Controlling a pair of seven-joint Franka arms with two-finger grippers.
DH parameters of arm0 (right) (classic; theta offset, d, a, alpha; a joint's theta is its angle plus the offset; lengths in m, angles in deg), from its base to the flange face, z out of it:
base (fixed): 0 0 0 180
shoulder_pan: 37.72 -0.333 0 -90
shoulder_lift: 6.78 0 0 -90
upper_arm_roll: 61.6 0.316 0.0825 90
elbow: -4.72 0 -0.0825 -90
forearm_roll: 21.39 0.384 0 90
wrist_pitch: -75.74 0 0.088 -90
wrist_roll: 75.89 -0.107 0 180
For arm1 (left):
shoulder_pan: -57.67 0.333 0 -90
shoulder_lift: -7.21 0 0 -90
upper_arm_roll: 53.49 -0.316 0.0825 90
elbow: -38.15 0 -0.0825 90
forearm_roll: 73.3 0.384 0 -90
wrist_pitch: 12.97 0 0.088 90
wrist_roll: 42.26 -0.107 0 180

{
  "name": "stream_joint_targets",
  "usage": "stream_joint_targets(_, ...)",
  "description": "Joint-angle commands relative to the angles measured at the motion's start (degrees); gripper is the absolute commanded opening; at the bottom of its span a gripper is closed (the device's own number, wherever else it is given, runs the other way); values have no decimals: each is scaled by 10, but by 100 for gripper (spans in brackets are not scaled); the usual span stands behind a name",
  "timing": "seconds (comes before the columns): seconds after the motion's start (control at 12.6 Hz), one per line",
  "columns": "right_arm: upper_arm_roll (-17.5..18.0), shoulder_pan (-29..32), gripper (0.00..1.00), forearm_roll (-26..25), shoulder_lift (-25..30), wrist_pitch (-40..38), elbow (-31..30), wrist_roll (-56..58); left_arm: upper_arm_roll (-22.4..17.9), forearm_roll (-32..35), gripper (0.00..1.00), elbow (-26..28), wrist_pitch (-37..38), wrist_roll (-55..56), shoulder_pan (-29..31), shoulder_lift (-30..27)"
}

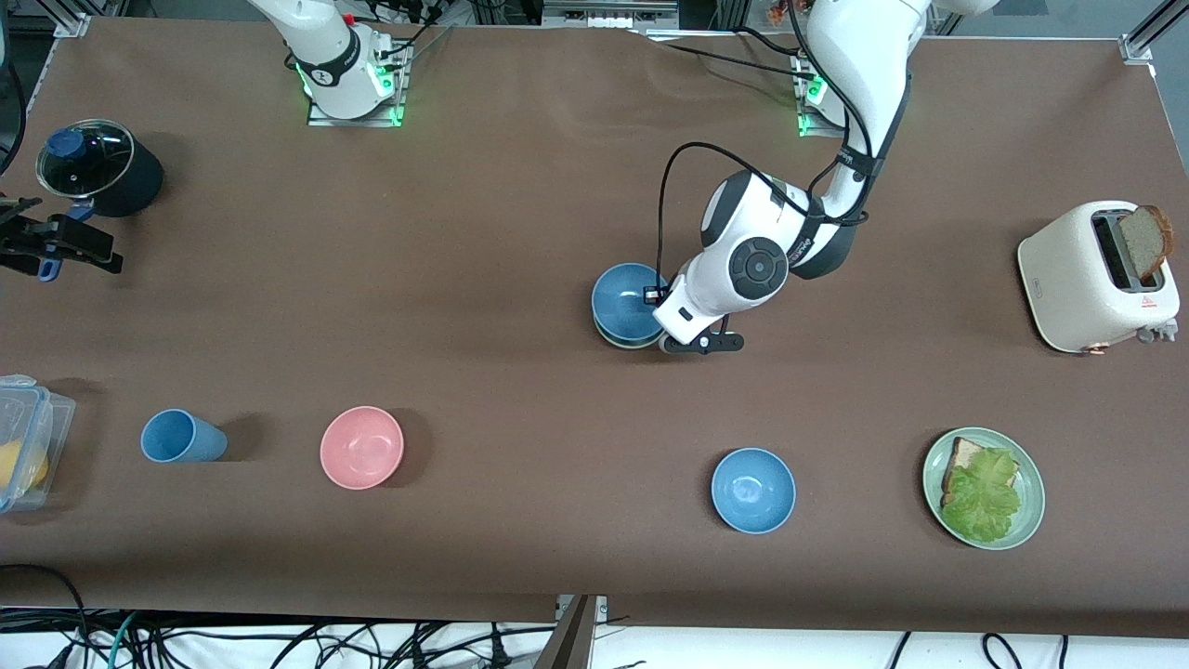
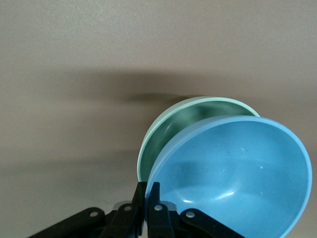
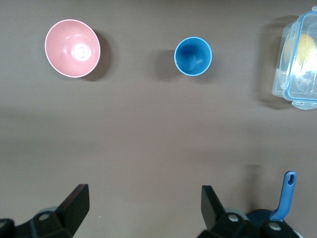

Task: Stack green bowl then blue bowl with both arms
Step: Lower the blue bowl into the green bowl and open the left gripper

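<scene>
Front view gives me the left gripper (image 1: 671, 327) low at the middle of the brown table (image 1: 520, 232), right beside the stacked pair of bowls. The small round medium-blue bowl (image 1: 627, 297) sits inside the small pale mint-green bowl (image 1: 620, 336), of which I can see only a thin rim below the blue one. From the left wrist view, I see the black fingers (image 2: 148, 206) pinched nearly together on the rim of the blue bowl (image 2: 237, 181), one inside and one outside, with the blue bowl tilted in the green bowl (image 2: 171, 131); I think it is not yet seated flat, though the angle is poor.

The right gripper (image 1: 56, 243) waits at the right arm's end of the table, just beside a dark pot with a glass lid (image 1: 97, 167). In the right wrist view its fingers (image 3: 74, 203) stand wide apart and hold nothing.

A second plain blue bowl (image 1: 753, 490) lies nearer the front camera, with a pink bowl (image 1: 361, 447) and a tall blue cup (image 1: 181, 437) toward the right arm's end. A flat green plate (image 1: 1029, 483) carrying bread and lettuce sits toward the left arm's end, and a cream toaster (image 1: 1077, 279) stands farther from the camera than it.
</scene>
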Motion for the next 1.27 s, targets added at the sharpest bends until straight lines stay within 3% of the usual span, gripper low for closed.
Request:
stream_joint_targets(0.0, 7, 9, 100, -6, 9, -3, -8, 2, -7, -9, 21, 3, 9, -2, -7, -9)
stream_joint_targets(0.08, 7, 9, 100, -6, 10, -3, -8, 2, -7, -11, 53, 1, 7, 3, -6, -8)
stream_joint_targets(0.16, 7, 9, 100, -6, 9, -3, -8, 1, -8, -11, 100, 1, 4, 1, -6, -9)
stream_joint_targets(0.48, 7, 9, 100, -6, 9, -3, -8, 0, -9, -3, 100, -1, 4, 10, 9, -51)
stream_joint_targets(0.72, 7, 9, 100, -6, 9, -3, -8, 0, -7, 1, 100, 6, 7, 5, 92, -115)
stream_joint_targets(0.8, 7, 9, 100, -6, 9, -3, -8, 0, -8, 2, 100, 19, 7, -7, 116, -152)
stream_joint_targets(1.04, 7, 9, 100, -6, 9, -3, -8, 0, -8, 13, 100, 113, -48, -11, 206, -339)
stream_joint_targets(1.2, 7, 9, 100, -7, 9, -3, -8, 2, -8, 17, 100, 171, -44, -9, 225, -434)
